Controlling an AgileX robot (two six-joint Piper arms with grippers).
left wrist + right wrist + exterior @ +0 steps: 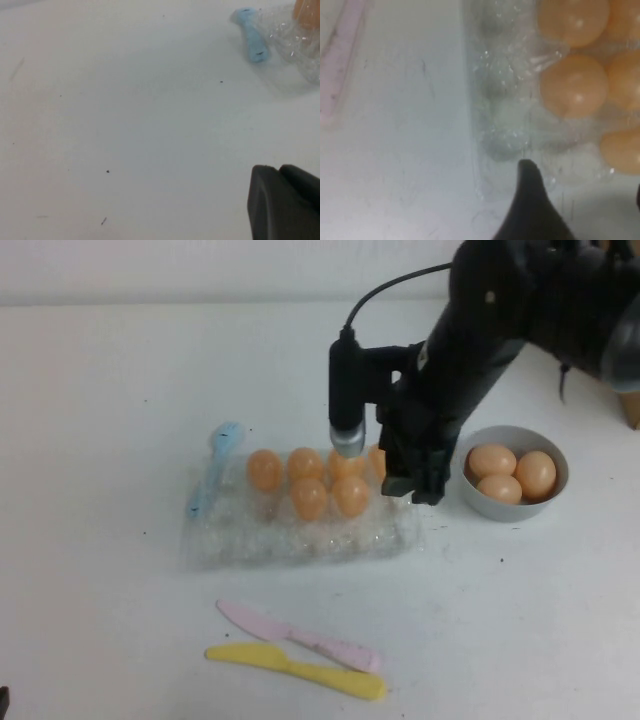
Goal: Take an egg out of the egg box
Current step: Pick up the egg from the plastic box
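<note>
Left tool point(285, 205) sits over bare worktop point(90, 440), off toward 9 o'clock from the egg box point(300, 535) — apart or together, I cannot tell. Right tool point(415, 485), apart and empty, hangs over the box's 3 o'clock end, near the egg point(351, 495). Likely trouble: a tip snags the crinkly plastic and drags the light box — or pinches two close-packed eggs.
</note>
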